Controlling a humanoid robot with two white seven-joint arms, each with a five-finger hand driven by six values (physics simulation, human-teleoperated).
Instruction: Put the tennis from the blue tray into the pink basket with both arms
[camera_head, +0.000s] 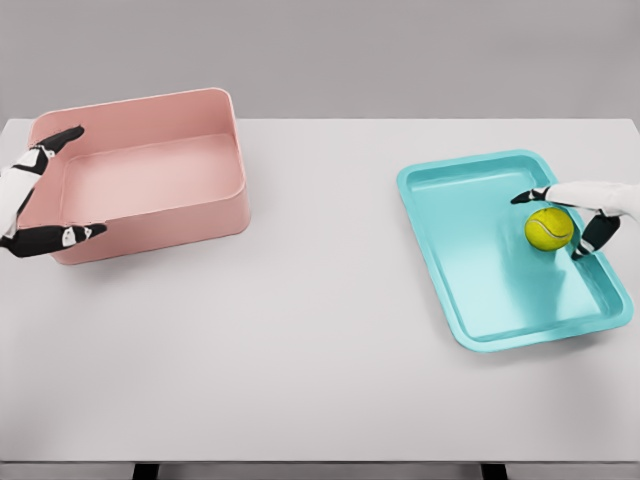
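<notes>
Head view: right hand (585, 213) inside the blue tray (470, 270), fingers (530, 196) spread around the tennis ball (549, 228), touching or nearly so, firm grip not discernible. Ball on the tray floor, just left of the palm. Left hand (30, 195) wide open at the pink basket (150, 170), fingertips at its left wall, basket to its right. All on a white table (300, 350).
</notes>
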